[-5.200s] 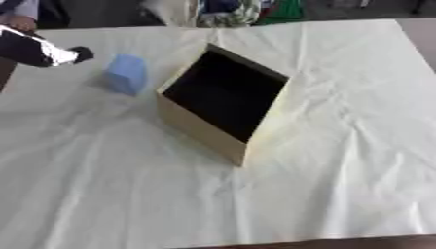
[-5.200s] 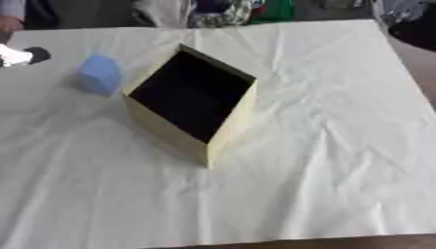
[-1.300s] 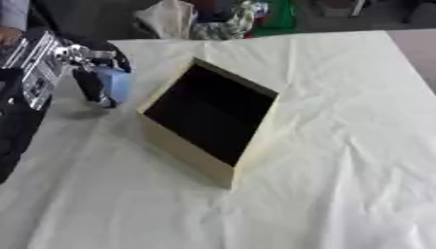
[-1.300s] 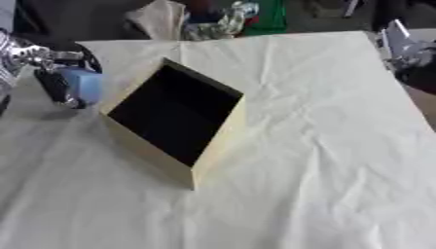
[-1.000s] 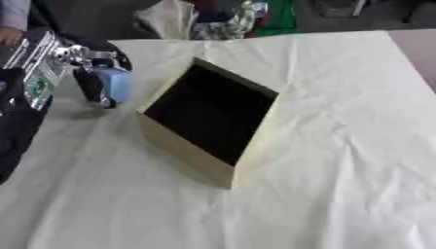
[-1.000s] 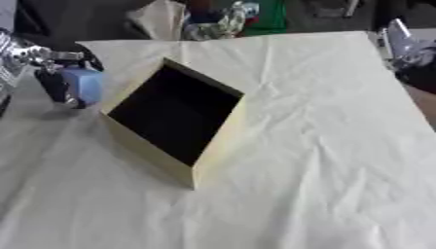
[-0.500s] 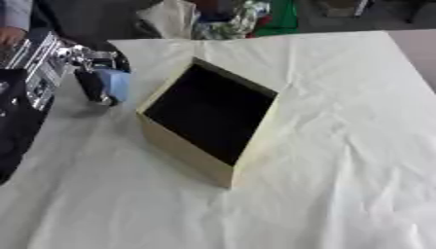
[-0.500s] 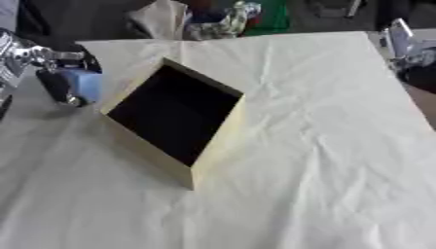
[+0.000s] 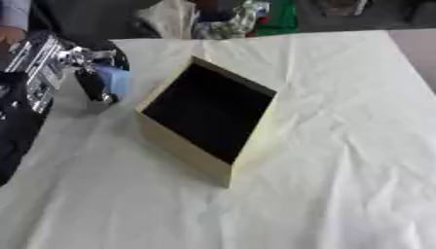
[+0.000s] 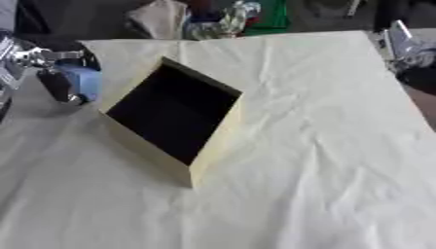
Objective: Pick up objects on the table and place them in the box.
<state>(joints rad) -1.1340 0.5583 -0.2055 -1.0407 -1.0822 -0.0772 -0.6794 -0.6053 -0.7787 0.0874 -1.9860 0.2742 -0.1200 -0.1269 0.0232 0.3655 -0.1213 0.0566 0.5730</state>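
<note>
Table (image 9: 340, 160): covered in a white cloth, creased. Box (image 9: 208, 116): tan, open, dark inside, tilted, left of centre. Blue block (image 9: 114, 80): far left, just beside the box's far-left wall, held just above the cloth. Left hand (image 9: 85, 73): fingers curled round the blue block. Right hand (image 10: 407, 53): far right edge, whether fingers are apart or together cannot be told

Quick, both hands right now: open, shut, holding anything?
Left hand: shut on the blue block.
Right hand, at the right edge: cannot be told.
</note>
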